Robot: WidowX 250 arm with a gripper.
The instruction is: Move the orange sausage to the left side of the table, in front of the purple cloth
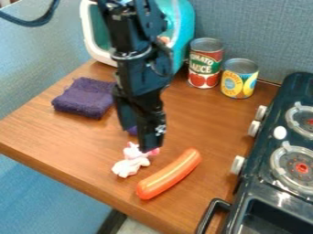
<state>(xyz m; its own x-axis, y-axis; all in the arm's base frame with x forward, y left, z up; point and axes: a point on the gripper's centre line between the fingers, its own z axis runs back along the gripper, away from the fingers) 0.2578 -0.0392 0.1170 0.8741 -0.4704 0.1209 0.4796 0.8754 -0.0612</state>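
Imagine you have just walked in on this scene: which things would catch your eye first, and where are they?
The black arm dominates, coming down from the top edge, its pincer by a small white-and-pink toy. Right of that toy, a glossy orange sausage lies slantwise on the wooden tabletop.

The tool (148, 145) hangs by a pinkish-white toy (129, 162), perhaps touching it.

Place type: mock kitchen corner.
Cooking unit: black toy stove with ring burners (293, 160).
Provisions: red-and-green-labelled metal can (205, 64), orange plastic sausage (169, 174).
Enclosure: grey fabric-covered partition (260, 32).
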